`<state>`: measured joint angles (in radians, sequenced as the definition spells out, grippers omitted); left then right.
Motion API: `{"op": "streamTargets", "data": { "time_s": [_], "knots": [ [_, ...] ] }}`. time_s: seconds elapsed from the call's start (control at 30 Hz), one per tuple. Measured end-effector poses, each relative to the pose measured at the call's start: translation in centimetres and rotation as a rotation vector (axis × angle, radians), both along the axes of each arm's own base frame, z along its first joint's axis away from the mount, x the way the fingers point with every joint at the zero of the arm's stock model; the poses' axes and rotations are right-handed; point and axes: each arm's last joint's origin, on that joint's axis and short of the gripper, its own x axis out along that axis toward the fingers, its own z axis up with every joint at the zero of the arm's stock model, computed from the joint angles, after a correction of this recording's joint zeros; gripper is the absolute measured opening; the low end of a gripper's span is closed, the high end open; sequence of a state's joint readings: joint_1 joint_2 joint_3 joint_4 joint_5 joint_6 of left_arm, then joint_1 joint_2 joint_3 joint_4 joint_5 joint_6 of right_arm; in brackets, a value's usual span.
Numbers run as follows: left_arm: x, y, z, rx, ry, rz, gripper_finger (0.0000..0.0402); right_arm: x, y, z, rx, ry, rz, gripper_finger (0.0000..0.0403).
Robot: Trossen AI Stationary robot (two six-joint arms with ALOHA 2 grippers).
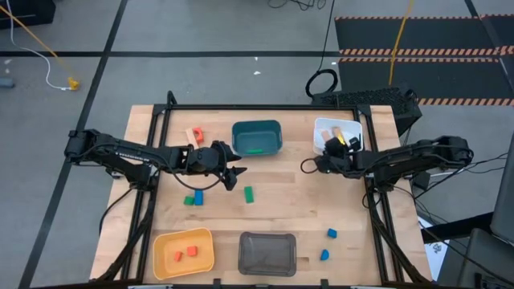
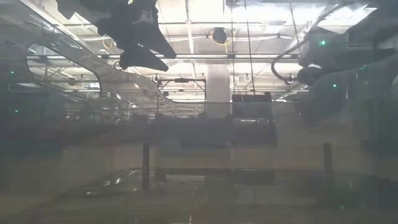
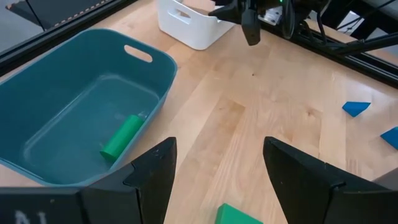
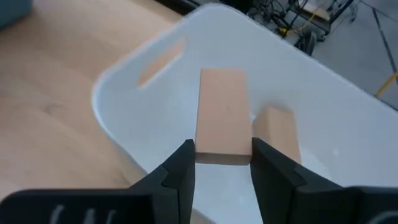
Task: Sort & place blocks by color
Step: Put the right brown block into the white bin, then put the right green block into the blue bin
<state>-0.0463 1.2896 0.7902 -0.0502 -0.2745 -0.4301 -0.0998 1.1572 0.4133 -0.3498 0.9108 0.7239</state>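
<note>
Now R gripper [image 4: 221, 163] lets go of tan block [image 4: 222, 116] in white bin [image 4: 124, 93]; L gripper [image 3: 217, 171] wide.

Around my table [image 1: 281, 213] the floor [image 1: 201, 28] is grey, crossed by dark lines. A black mat [image 1: 418, 24] with striped edges lies beyond, a yellow cable [image 1: 36, 40] off to one side. Bright ceiling lights [image 2: 199, 31] hang above a pillar [image 2: 217, 87].

table [image 1: 289, 210]: I saw pale wood, smooth, grain showing
teal bin [image 3: 74, 112]: I judged it smooth plastic, faint sheen
white bin [image 4: 348, 118]: looked like glossy plastic to me
tan block [image 4: 222, 116]: I saw plain matt wood
right gripper [image 4: 222, 163] fingers [image 4: 177, 177]: I read them as dark and matt
</note>
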Motion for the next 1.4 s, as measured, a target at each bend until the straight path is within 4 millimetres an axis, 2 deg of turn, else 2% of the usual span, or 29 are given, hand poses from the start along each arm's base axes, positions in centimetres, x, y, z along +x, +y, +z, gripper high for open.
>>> {"op": "streamTargets", "data": {
  "time_s": [0.1,0.23,0.5,0.67,0.9,1.03,1.2,1.4],
  "knots": [
    [0.0,0.0,0.0,-0.002,-0.001,0.001,0.0241,-0.2,0.0,-0.2,0.006,-0.041,-0.030,0.0128],
    [0.0,0.0,-0.1,-0.017,0.003,0.005,0.0241,-0.1,0.0,-0.2,0.012,-0.086,-0.054,0.0172],
    [-0.4,-0.2,-0.7,-0.074,0.070,-0.027,0.0241,0.5,0.0,0.9,-0.028,-0.111,0.033,0.0251],
    [-0.5,-0.2,-0.7,-0.115,0.074,-0.011,0.0241,1.0,0.1,2.8,-0.023,-0.309,0.077,0.0260],
    [-0.4,-1.2,-1.7,-0.223,0.132,-0.065,0.0241,2.4,1.2,5.4,0.079,-0.593,0.308,0.0250],
    [0.2,-2.5,-2.9,-0.129,0.198,-0.171,0.0241,3.1,2.2,6.4,0.055,-0.664,0.423,0.0250],
    [0.8,-3.9,-5.1,0.116,0.325,-0.427,0.0241,3.4,2.9,6.7,0.022,-0.655,0.494,0.0250],
    [1.3,-4.0,-6.2,0.382,0.374,-0.644,0.0241,3.4,3.2,6.1,0.034,-0.606,0.508,0.0250]
  ]
}}
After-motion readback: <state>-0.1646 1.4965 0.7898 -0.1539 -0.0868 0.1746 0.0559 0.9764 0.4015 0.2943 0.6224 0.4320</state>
